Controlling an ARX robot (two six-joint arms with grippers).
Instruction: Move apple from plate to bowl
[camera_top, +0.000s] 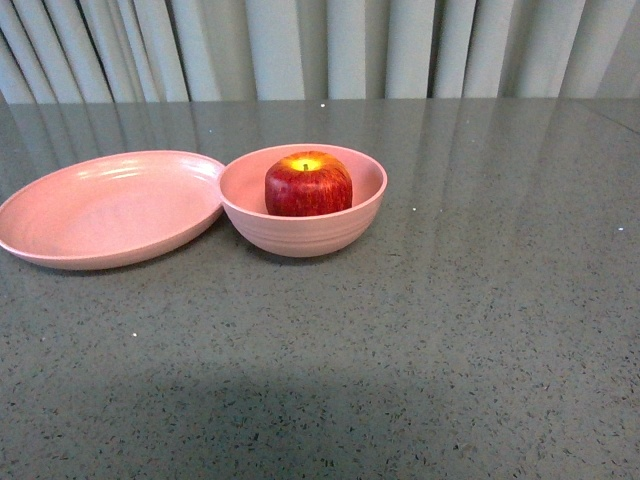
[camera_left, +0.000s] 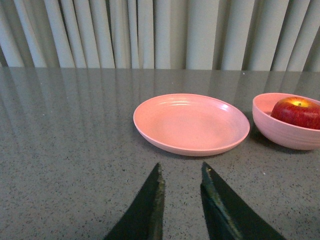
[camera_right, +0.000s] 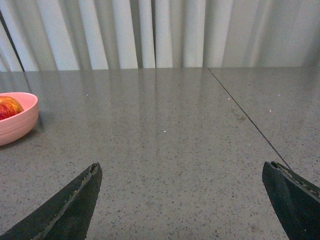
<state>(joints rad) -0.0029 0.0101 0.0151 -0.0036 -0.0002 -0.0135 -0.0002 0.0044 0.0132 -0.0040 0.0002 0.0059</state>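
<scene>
The right gripper has its fingers spread wide and holds nothing. The left gripper has only a narrow gap between its fingers, also holding nothing. The apple sits inside the bowl. The plate, just beside the bowl, has nothing on it.

On the table are 1 apple, 1 bowl and 1 plate.
</scene>
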